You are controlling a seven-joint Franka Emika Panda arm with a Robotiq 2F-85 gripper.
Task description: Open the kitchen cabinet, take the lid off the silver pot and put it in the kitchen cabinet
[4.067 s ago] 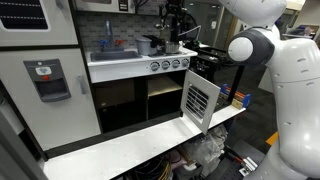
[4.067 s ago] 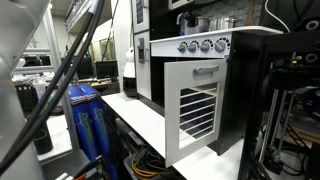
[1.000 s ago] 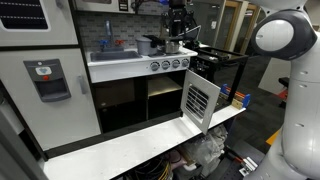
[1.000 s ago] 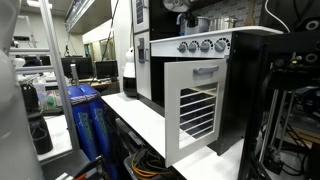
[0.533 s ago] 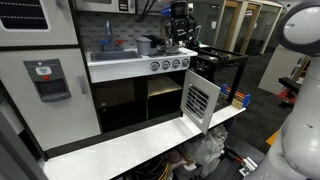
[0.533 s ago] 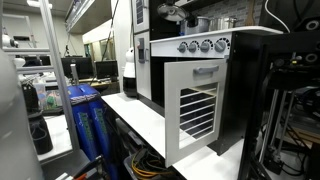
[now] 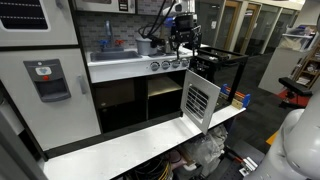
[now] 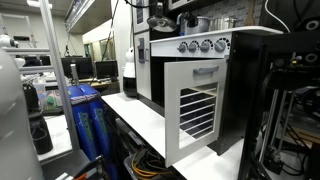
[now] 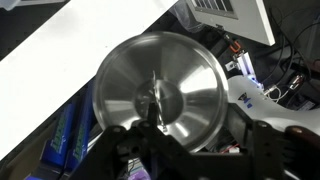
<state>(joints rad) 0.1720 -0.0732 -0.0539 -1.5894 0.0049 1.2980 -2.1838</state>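
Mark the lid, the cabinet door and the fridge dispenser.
lid point(image 9: 178, 85): wrist view, on its shiny round face.
cabinet door point(image 8: 197, 110): exterior view, on the horizontal slats.
dispenser point(image 7: 48, 82): exterior view, on its dark recess.

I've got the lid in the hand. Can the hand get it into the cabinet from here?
Probably yes. The hand is shut on the lid, high above the cabinet, whose door stands swung open, leaving the dark opening free. It would have to come down in front first.

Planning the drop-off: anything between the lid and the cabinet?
Nothing blocks the cabinet: its door is swung open. The lid is held higher than the counter, so likely only its front edge and the door need skirting.
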